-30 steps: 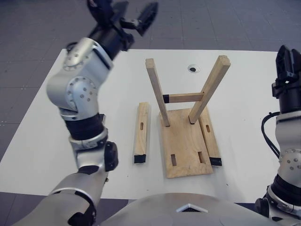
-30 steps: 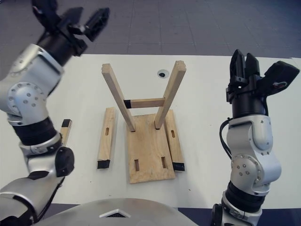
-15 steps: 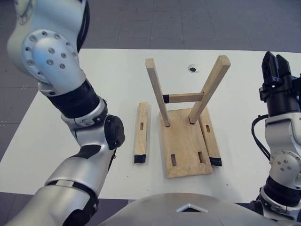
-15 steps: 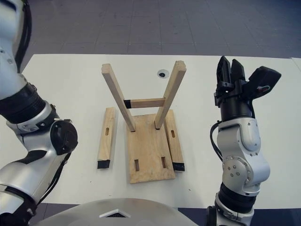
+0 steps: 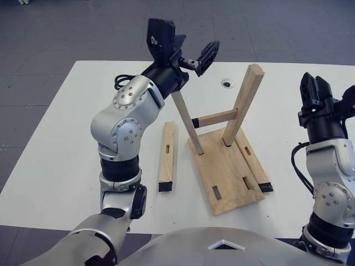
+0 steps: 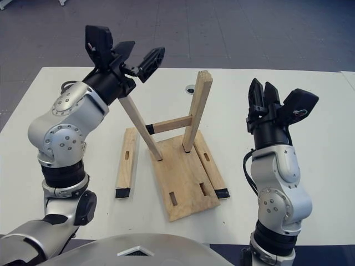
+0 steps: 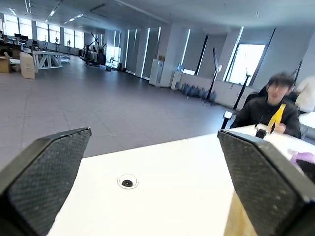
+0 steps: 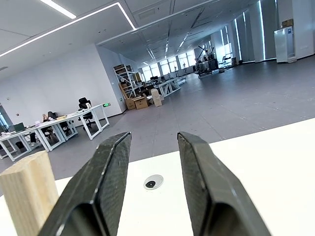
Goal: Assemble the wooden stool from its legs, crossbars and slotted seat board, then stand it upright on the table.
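Showing the partly built stool on a white table (image 5: 55, 138). The slotted seat board (image 5: 227, 177) lies flat and askew, with two open slots close to its near edge. Two legs stand up from its far end, the left standing leg (image 5: 186, 124) and the right standing leg (image 5: 241, 105), and a crossbar (image 5: 217, 117) joins them partway up. One loose leg (image 5: 167, 155) lies flat just left of the board. A second loose leg (image 5: 252, 163) lies against the board's right edge.

The left gripper (image 5: 194, 52) hangs at the top of the left standing leg, whose upper end is hidden behind the arm. Its fingers (image 7: 49, 177) are spread wide with nothing between them.

The right gripper (image 6: 262, 94) is raised to the right of the stool. Its fingers (image 8: 106, 182) are narrowly parted and hold nothing. A grommet hole (image 5: 227, 83) sits in the table beyond the legs.
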Controlling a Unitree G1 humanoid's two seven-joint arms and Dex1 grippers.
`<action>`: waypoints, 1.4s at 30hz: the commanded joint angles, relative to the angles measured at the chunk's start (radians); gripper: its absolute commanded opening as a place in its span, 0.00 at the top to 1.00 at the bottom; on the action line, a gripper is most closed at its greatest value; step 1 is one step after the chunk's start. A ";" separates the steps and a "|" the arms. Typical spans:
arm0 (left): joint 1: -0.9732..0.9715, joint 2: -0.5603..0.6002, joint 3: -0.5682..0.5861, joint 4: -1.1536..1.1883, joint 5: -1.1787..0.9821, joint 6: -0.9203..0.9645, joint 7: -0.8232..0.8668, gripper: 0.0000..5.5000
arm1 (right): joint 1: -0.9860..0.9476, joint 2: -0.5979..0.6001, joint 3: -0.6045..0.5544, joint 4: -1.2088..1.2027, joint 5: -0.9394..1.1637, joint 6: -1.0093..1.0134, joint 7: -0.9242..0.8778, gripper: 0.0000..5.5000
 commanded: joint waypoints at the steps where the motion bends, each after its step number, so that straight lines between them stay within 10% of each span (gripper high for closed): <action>1: -0.189 0.048 0.173 0.090 -0.038 -0.067 0.036 0.13 | 0.031 -0.062 -0.060 0.003 -0.002 0.009 0.064 0.69; 7: -0.251 0.255 0.340 0.047 -0.101 -0.027 0.019 0.13 | 0.168 -0.305 -0.121 0.029 -0.061 0.124 0.246 0.69; 13: 0.348 0.489 0.458 -0.271 -0.101 0.064 -0.182 0.13 | 0.467 -0.595 -0.261 0.036 -0.123 0.100 0.699 0.69; 20: 0.705 0.549 0.523 -0.220 0.016 -0.076 -0.339 0.13 | 0.700 -0.672 -0.373 -0.050 -0.128 -0.091 1.181 0.69; 42: 0.672 0.451 0.449 -0.289 -0.097 -0.087 -0.241 0.13 | 0.321 -0.765 0.489 0.020 -0.539 -0.156 1.224 0.27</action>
